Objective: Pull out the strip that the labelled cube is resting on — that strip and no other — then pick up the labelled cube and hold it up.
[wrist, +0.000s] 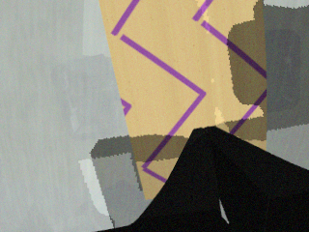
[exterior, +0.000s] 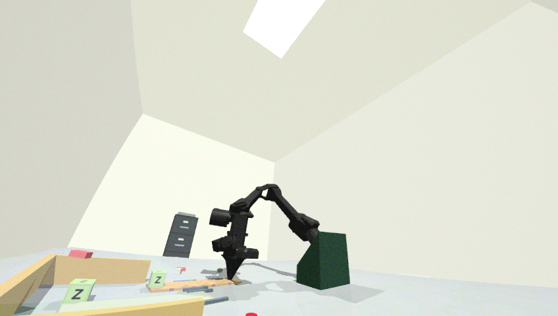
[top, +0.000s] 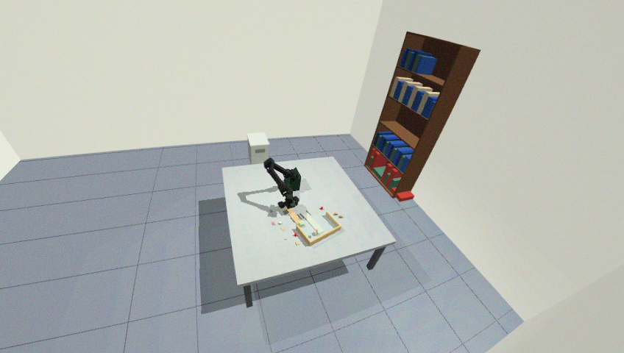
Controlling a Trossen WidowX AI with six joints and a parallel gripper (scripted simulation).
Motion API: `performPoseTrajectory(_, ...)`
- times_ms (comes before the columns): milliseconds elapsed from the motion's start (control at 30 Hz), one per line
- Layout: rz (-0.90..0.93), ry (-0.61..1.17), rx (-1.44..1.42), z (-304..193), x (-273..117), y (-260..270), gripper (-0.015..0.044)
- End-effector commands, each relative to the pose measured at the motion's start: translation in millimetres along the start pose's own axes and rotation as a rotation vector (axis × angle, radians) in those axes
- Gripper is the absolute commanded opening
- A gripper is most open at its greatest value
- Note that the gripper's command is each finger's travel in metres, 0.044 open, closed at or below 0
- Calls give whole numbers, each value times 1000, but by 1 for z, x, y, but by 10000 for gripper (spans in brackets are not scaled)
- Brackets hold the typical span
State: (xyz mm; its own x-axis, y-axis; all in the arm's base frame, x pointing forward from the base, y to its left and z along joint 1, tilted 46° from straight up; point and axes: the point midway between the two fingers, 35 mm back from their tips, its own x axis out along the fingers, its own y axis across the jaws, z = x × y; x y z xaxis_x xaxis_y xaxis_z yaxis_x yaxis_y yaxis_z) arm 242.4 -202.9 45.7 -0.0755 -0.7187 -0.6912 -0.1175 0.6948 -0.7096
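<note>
A tan strip with purple zigzag lines (top: 293,215) (exterior: 195,284) (wrist: 164,63) lies flat. A light green cube lettered Z (top: 301,223) (exterior: 157,279) rests on its far end, away from the arm. Another green cube lettered Z (exterior: 79,291) stands further inside the wooden frame, near a pale strip (top: 312,221); its exact support is hard to tell. My gripper (exterior: 229,279) (wrist: 204,138) is shut and empty, pointing down, with its tips on or just above the arm-side end of the tan strip. Whether the tips touch it is hard to tell.
The open-sided wooden frame (top: 325,236) (exterior: 99,270) has low walls around the strips' far ends. Dark grey rails (exterior: 197,289) (exterior: 216,300) lie beside the strips. Small pieces are scattered outside, including a red one (top: 321,208) and a pink block (exterior: 80,254).
</note>
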Motion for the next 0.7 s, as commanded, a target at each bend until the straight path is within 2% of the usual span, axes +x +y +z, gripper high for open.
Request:
performPoseTrajectory(0,4,29,-3,-15,5,1,0)
performPoseTrajectory(667,4,30,-4,-42,5,1,0)
